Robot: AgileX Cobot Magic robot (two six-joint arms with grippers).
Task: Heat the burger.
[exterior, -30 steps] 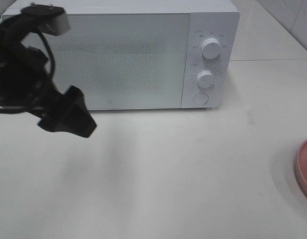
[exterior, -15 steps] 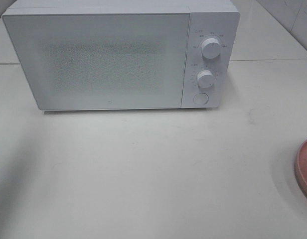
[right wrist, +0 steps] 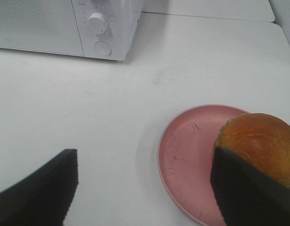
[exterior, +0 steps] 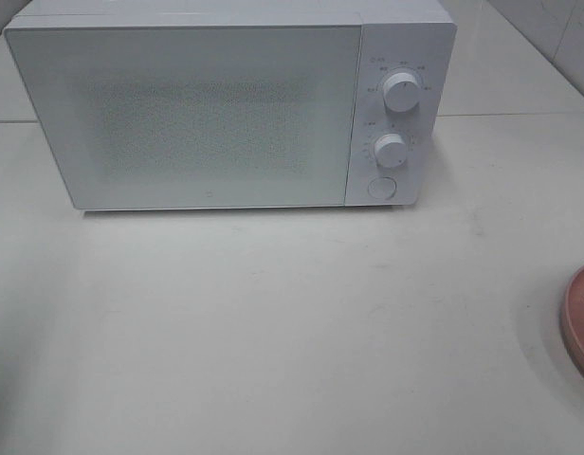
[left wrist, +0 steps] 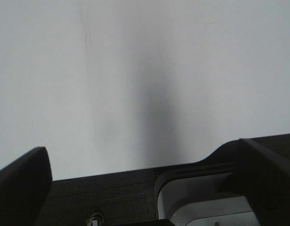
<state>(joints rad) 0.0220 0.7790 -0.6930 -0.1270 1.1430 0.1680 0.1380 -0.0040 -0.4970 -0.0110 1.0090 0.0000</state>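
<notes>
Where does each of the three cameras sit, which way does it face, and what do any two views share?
Exterior high: mounted above, facing down at the closed microwave and table; no robot parts visible.
Left wrist: on the left arm, facing bare table; open left gripper shows.
Right wrist: on the right arm, facing the burger on the pink plate; open right gripper shows.
Shared: exterior and right wrist both show microwave and plate.

White microwave (exterior: 226,109), door shut, on white table (exterior: 292,332); pink plate (right wrist: 187,155) well right of it

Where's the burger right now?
The burger sits on the pink plate in the right wrist view, on the table right of the microwave; the high camera misses it.
</notes>
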